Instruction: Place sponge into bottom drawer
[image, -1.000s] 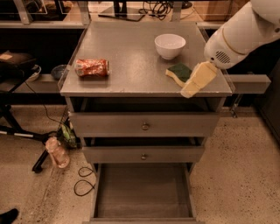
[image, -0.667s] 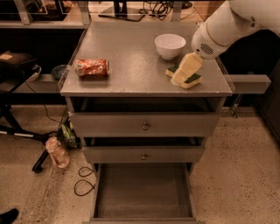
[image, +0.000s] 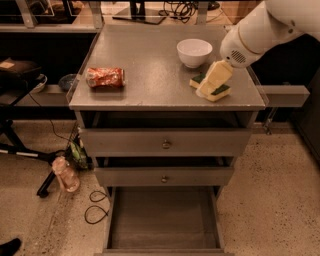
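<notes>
Grey metal tabletop (image: 145, 65) carries the sponge (image: 220, 91) near its front right corner, just in front of the white bowl (image: 194, 51). The gripper (image: 210, 86) sits tilted over the sponge's middle; whether the jaws are clenched on the foam or loose, I cannot tell. The bottom drawer (image: 162, 220) stands pulled out, well below and to the left. Soft foam probably squashes and slips from a shallow pinch. A sideways nudge could push the sponge off the nearby edge onto the floor. A careless lift may clip the bowl. Letting go too high might bounce the sponge over the drawer's low sides.
</notes>
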